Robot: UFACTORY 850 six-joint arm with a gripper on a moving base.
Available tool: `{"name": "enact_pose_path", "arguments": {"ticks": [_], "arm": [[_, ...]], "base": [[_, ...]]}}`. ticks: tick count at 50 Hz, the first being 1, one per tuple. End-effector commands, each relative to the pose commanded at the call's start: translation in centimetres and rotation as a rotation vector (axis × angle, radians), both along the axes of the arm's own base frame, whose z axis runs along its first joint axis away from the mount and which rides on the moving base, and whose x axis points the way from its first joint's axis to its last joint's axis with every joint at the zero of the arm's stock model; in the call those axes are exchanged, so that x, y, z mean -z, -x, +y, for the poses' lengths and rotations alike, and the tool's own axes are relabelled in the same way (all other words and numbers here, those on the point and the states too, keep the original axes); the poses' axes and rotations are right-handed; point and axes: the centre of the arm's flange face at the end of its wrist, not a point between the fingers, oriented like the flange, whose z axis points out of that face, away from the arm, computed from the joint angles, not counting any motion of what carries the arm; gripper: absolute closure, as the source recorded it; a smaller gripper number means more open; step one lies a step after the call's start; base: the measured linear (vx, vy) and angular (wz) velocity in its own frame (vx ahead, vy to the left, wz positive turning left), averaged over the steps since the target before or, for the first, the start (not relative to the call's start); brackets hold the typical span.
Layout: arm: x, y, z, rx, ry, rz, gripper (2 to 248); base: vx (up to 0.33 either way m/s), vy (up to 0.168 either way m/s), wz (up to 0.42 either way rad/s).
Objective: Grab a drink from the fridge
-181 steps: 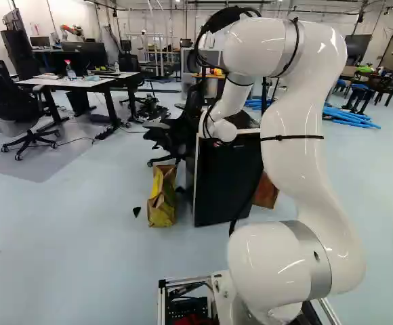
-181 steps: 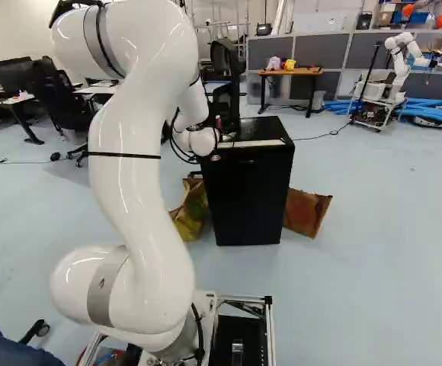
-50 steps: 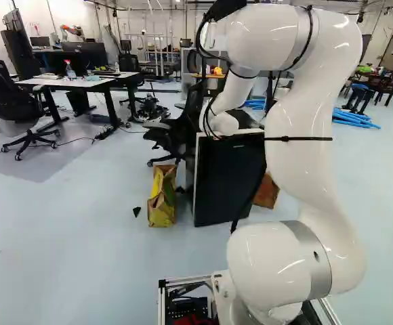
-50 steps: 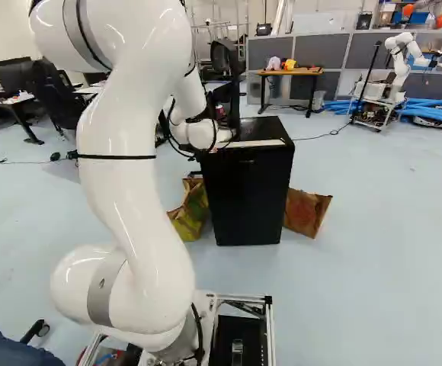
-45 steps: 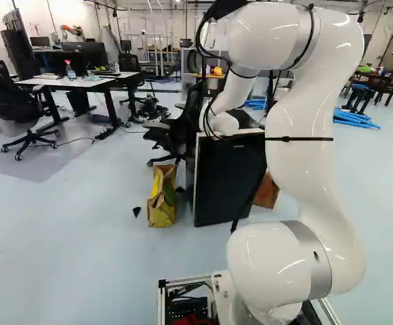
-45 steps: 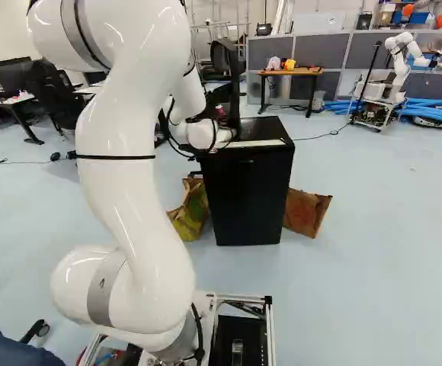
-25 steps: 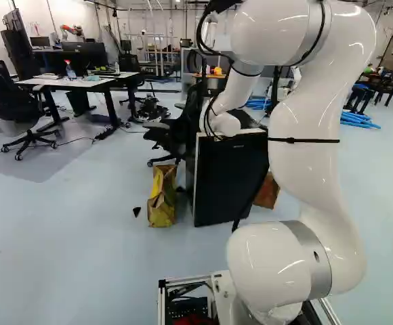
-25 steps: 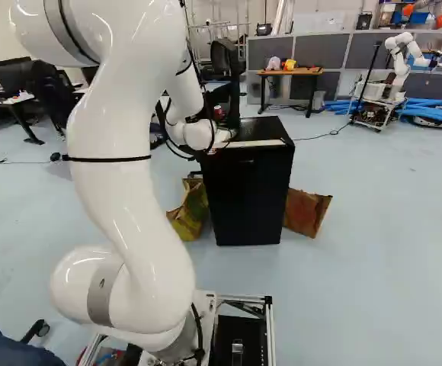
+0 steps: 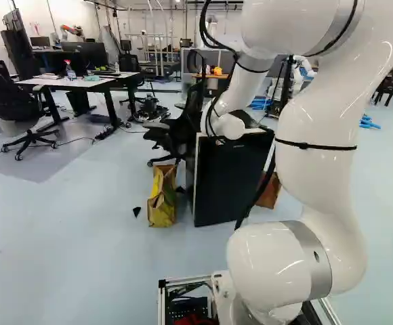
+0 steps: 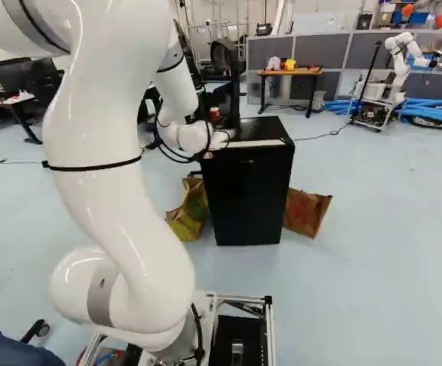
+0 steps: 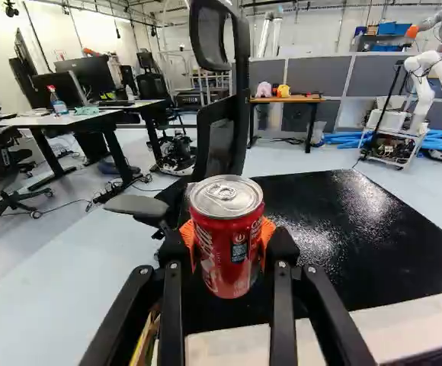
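In the right base view my gripper (image 10: pixel 210 121) is mostly hidden behind the white wrist, with the red can (image 10: pixel 216 114) showing just past it. The wrist view gives my gripper (image 11: pixel 227 242) shut on the upright red can (image 11: pixel 227 255), an orange pad pressed to each side. The can's silver lid faces up, its tab unbroken. Beyond and beneath it lies the black top of the fridge (image 11: pixel 324 221). The fridge's dark front (image 10: pixel 249 198) stands ahead of the arm, and its door looks closed.
A black office chair (image 9: pixel 183 125) stands close behind the fridge's left side. Paper bags (image 9: pixel 162 196) (image 10: pixel 306 212) flank the fridge on the floor. Desks (image 9: pixel 74 82) stand at the far left. Another robot (image 10: pixel 398 65) is at the back right.
The arm has drawn back towards the base, its upper part swelling in both base views. The can has moved with the gripper, slightly up and left in the right base view. The base has stayed put.
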Motion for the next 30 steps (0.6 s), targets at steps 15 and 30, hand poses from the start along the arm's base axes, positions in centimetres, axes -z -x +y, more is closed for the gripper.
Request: {"name": "enact_pose_path", "arguments": {"ticks": [15,30], "arm": [[-0.3,4.6,0.4,-0.002,0.007,0.025,150],[-0.1,10.2,0.8,-0.006,0.016,0.055,150]], "base": [[0.0,0.0,0.0],[0.0,0.0,0.0]]}}
